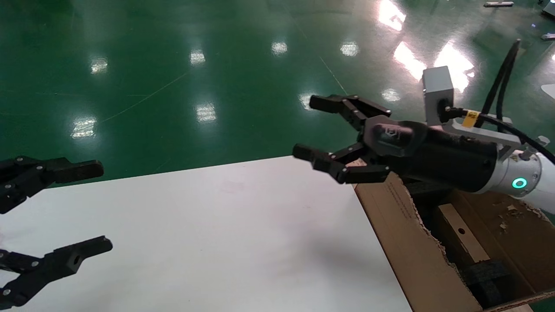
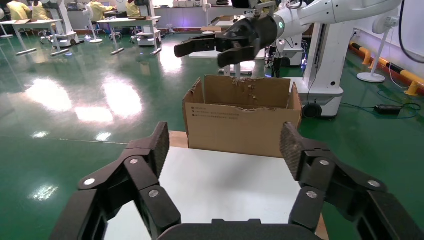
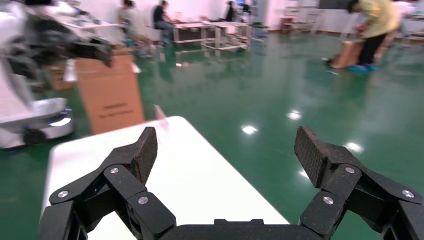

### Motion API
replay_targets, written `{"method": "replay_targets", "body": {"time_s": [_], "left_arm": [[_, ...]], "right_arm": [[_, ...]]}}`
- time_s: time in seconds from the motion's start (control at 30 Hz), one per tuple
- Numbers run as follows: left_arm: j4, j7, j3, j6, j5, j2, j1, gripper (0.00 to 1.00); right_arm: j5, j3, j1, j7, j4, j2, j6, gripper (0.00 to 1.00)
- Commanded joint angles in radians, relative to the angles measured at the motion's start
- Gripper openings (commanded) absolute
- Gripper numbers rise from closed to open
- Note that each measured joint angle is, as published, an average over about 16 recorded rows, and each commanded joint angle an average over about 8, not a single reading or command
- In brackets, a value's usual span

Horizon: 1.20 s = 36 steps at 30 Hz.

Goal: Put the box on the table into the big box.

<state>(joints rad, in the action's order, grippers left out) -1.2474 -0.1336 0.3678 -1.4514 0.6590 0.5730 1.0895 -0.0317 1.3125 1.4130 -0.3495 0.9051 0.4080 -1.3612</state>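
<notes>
left gripper (image 1: 93, 208): nearest the head camera, low at the robot's left over the table (image 1: 217, 234); fingers spread wide, nothing between them. Same in its wrist view (image 2: 223, 150).
table: white, bare where it shows.
right gripper (image 1: 321, 134): up in the air past the table's far right corner, above the far end of the carton (image 1: 412, 242); fingers wide apart, holding nothing. Its wrist view (image 3: 225, 150) agrees.
carton: sits tight against the table's right edge, open top, ragged torn flaps, black foam (image 1: 485, 275) inside.
box (image 1: 461, 236): already down inside the carton, plain brown top facing up with a round hole in it. Long axis runs roughly along the carton's length, away from the robot; near end meets the foam.
writing: a few lines of small print on the carton's table-side wall (image 2: 210, 111), too small to read. Yellow tag on the right arm's cable (image 1: 471, 118), can't read it either.
</notes>
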Motion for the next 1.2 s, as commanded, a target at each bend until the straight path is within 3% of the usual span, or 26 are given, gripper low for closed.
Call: {"method": "replay_targets", "body": {"time_s": [0.03,0.63,0.67,0.9,0.93,1.2], "left_arm": [[0.000,0.000,0.000,0.000,0.000,0.000,0.000,0.00],[0.000,0.000,0.000,0.000,0.000,0.000,0.000,0.00],[0.000,0.000,0.000,0.000,0.000,0.000,0.000,0.06],[0.000,0.000,0.000,0.000,0.000,0.000,0.000,0.94],[0.000,0.000,0.000,0.000,0.000,0.000,0.000,1.00],[0.000,0.000,0.000,0.000,0.000,0.000,0.000,1.00]], "right_arm": [[0.043,-0.059,-0.019,0.031,0.022,0.012,-0.008,1.00],[0.438,-0.593,-0.194,0.308,0.218,0.117,-0.077,1.00],[0.460,-0.623,-0.204,0.324,0.229,0.123,-0.081,1.00],[0.612,-0.830,-0.272,0.432,0.305,0.163,-0.108,1.00],[0.635,-0.860,-0.282,0.447,0.316,0.169,-0.112,1.00],[0.775,-1.054,-0.344,0.541,0.385,0.206,-0.137,1.00]]}}
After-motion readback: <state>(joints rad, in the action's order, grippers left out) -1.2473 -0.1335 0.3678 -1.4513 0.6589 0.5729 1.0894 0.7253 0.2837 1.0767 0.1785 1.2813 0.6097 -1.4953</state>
